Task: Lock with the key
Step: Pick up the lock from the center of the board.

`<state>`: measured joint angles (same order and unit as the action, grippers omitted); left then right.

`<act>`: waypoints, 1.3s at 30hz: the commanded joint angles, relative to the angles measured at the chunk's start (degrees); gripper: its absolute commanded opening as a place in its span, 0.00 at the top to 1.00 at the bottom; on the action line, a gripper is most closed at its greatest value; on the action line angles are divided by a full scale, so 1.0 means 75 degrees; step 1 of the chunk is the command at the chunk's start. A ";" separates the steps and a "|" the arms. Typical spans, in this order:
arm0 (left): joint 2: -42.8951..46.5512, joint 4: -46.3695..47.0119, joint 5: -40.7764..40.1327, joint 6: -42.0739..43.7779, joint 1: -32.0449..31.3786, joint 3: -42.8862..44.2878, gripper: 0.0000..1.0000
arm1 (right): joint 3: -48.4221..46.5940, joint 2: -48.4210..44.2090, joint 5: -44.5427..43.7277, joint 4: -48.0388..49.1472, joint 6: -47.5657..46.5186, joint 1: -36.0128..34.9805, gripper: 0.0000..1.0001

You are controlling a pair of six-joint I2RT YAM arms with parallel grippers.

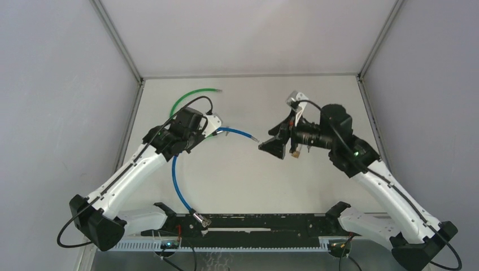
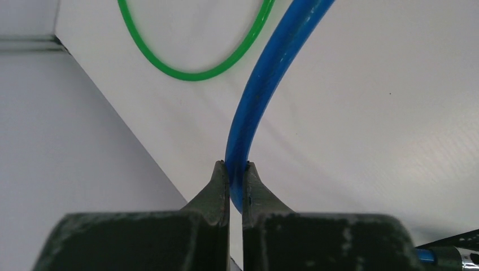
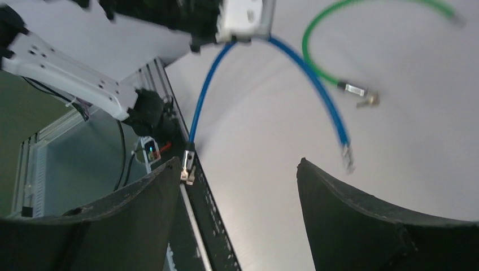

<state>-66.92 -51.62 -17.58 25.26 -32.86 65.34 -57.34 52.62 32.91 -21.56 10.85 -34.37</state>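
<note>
We are finding the left gripper (image 2: pixel 237 166) all but closed, its jaws pinching the blue cable (image 2: pixel 265 73) between their tips. The right gripper (image 3: pixel 238 165) is hanging raised, jaws spread wide and holding nothing. The cable's free tip (image 3: pixel 345 157) is showing ahead of the right jaws, and its other end fitting (image 3: pixel 188 165) is sitting down by the black rail. A green cable (image 2: pixel 192 74) is lying on the surface (image 1: pixel 237 180) beyond the left jaws. We are not making out the key with certainty (a small metal piece at the green cable's end may be it). We are judging this the bracing step. Next, the right jaws need to find and grip the blue cable's free tip.
</note>
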 commanded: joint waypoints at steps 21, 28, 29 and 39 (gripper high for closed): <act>0.1490 0.0739 -0.0696 0.1765 -0.1443 -0.0616 1.00 | -0.6176 0.6838 0.1689 -0.3622 -0.3084 -0.1366 0.44; 0.1525 0.0679 -0.0566 0.1429 -0.1443 -0.0580 1.00 | -0.5488 0.6645 0.1276 -0.2702 -0.2150 -0.1290 1.00; 0.1495 0.0575 -0.0486 0.1236 -0.1451 -0.0517 0.99 | -0.5256 0.6476 0.1263 -0.2372 -0.1914 -0.1192 1.00; 0.1553 -0.0346 0.1543 -0.0315 -0.1127 0.0984 0.18 | -0.2414 0.3117 0.1703 0.0114 -0.1986 -0.0451 1.00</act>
<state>-56.97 -53.52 -13.61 28.08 -42.41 64.34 -76.09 85.67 41.71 -31.66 -4.56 -40.16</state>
